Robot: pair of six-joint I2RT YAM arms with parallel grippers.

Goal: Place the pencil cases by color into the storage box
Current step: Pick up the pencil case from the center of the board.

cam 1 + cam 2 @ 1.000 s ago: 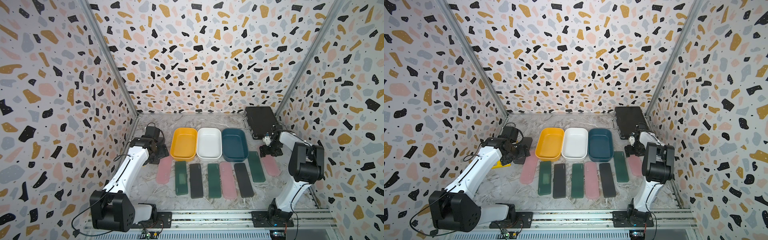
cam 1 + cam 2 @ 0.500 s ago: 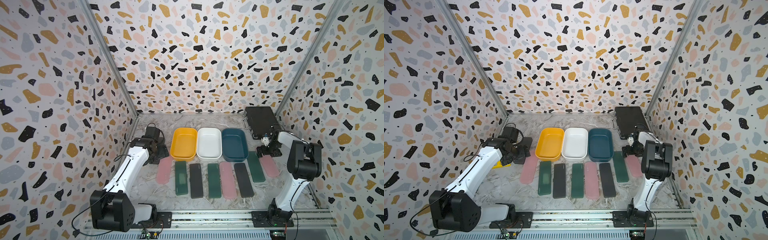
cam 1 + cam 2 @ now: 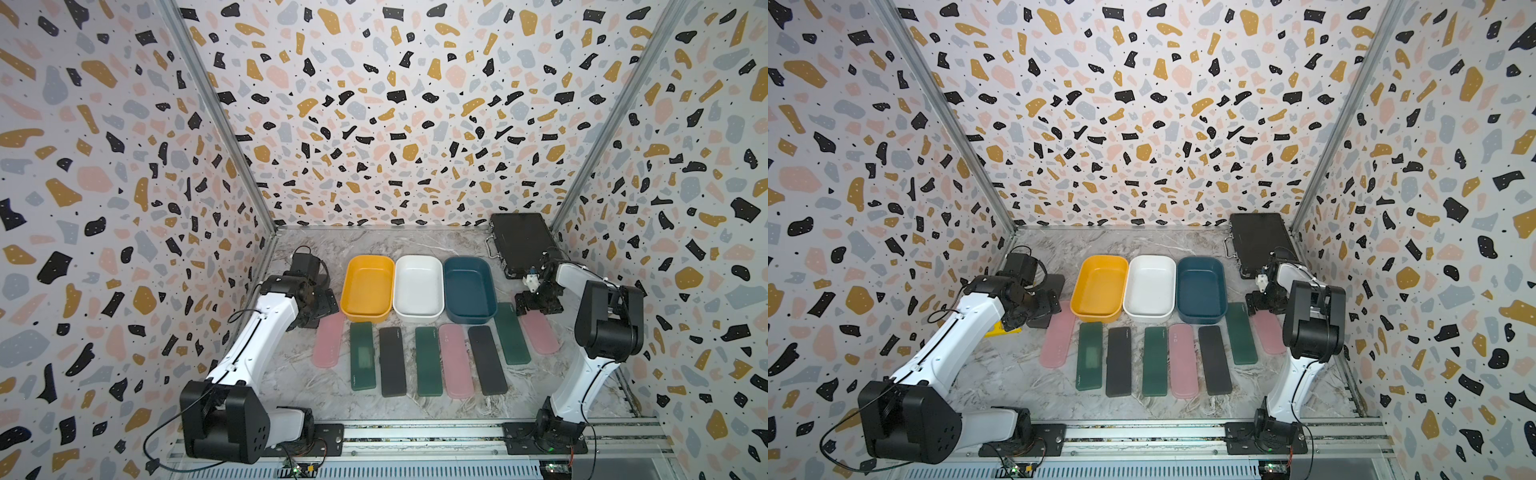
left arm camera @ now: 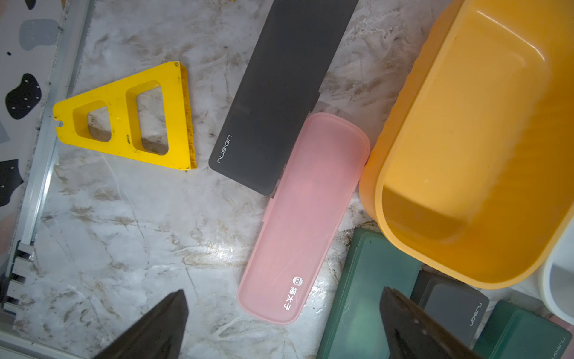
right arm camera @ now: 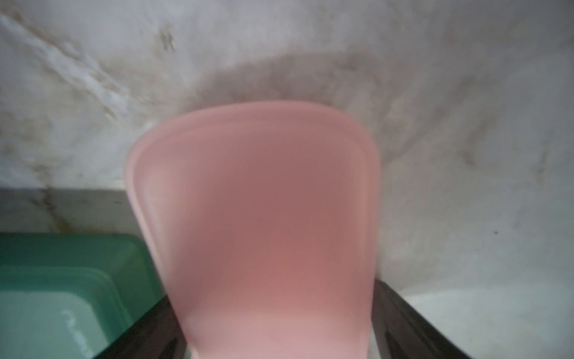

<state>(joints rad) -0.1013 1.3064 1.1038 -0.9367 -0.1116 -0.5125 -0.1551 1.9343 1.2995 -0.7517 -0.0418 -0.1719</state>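
Tight quarters on the marble tabletop (image 3: 299, 386): pencil cases lie almost edge to edge in a row before the yellow bin (image 3: 368, 316), white bin (image 3: 417, 316) and blue bin (image 3: 469, 319). The clearest room is the bare strip between the row's near ends and the base rail (image 3: 415, 434). There is also open floor beside the left arm (image 3: 266, 328), where a yellow triangular frame (image 3: 1003, 331) sits near the wall. A black briefcase (image 3: 521, 243) fills the right rear corner.

The right arm (image 3: 602, 328) rises from the rail, folds at a high elbow and reaches down. The right gripper (image 3: 528, 308) sits low at the far end of the outer pink pencil case (image 3: 540, 334), just beside a dark green pencil case (image 3: 513, 334). Its fingers (image 5: 400, 320) flank that case's end; whether they press on it I cannot tell.

The left arm stretches low and forward, the left gripper (image 4: 284, 290) spread wide, holding nothing, above another pink pencil case (image 4: 298, 223). This case touches a black pencil case (image 4: 279, 93) and has a corner just beside the yellow bin.
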